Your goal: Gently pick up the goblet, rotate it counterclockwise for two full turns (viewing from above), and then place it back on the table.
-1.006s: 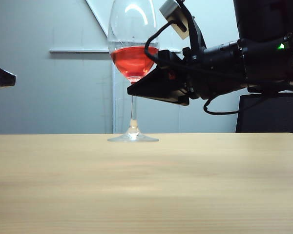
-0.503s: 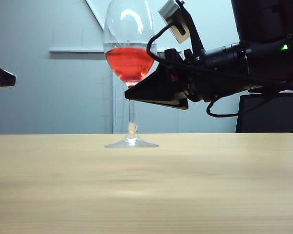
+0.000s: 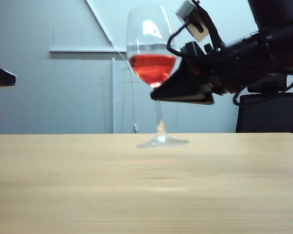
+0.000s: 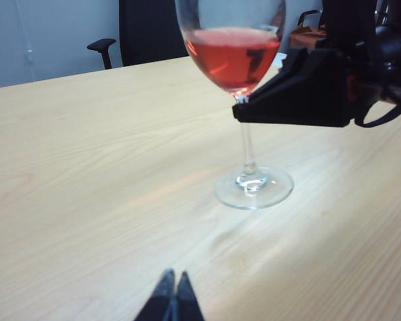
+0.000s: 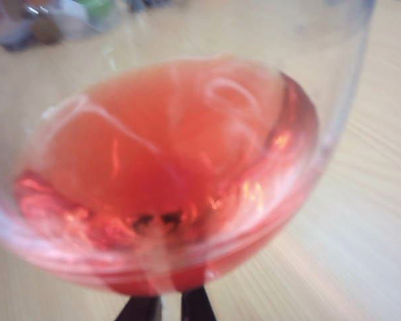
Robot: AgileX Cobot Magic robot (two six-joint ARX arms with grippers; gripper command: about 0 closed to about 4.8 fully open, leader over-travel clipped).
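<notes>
The goblet (image 3: pixel 152 68) is a tall clear glass with red liquid in its bowl. My right gripper (image 3: pixel 157 94) is shut on the thin stem just under the bowl, reaching in from the right. The glass leans a little, and its round foot (image 3: pixel 162 142) sits low at the table (image 3: pixel 63 185); I cannot tell whether it touches. In the right wrist view the bowl (image 5: pixel 167 174) fills the picture, with the right gripper (image 5: pixel 172 302) below it. The left wrist view shows the goblet (image 4: pixel 234 60) well beyond my left gripper (image 4: pixel 174 275), which is shut and empty. From outside, the left gripper (image 3: pixel 0 77) hangs at the far left.
A black chair (image 3: pixel 266 114) stands behind the table on the right, and a chair (image 4: pixel 147 30) shows beyond the far edge in the left wrist view. A thin cable (image 3: pixel 133 97) hangs on the grey wall behind the glass.
The right gripper has carried the goblet to the right, and the glass now leans slightly with its foot tilted. The left gripper has stayed still.
</notes>
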